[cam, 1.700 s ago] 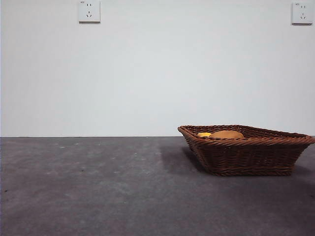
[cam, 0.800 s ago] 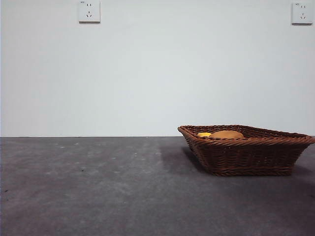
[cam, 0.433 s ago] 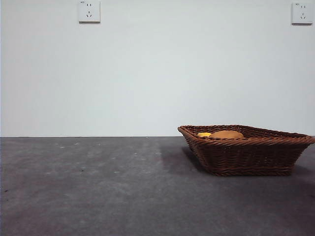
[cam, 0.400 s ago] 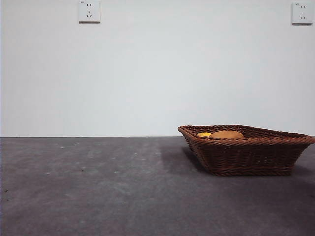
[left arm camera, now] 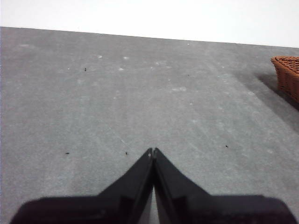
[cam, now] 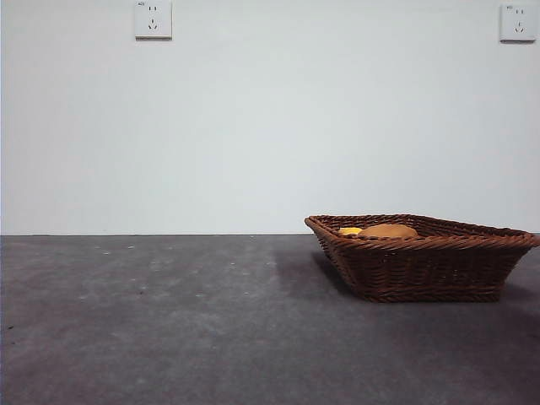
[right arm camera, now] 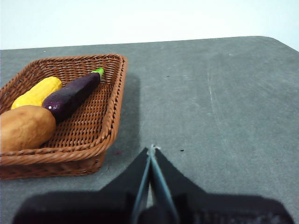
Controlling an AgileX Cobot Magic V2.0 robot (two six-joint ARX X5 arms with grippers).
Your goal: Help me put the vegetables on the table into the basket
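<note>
Inside the basket (right arm camera: 100,122) lie potato (right arm camera: 24,127), eggplant (right arm camera: 70,95) and yellow vegetable (right arm camera: 36,92); I'd keep both hands, left (left arm camera: 153,152) and right (right arm camera: 151,149), closed, empty, parked at six o'clock over the tabletop (left arm camera: 140,102).

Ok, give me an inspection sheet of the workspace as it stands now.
Surface: dark grey table, faint light specks.
Job's things: potato, eggplant and yellow vegetable all lie in the basket.
Clutter: nothing seen.
Grippers: left gripper shut, empty, over bare table; right gripper shut, empty, beside the basket.
Cables: nothing seen.
Surroundings: white wall, two wall sockets.
</note>
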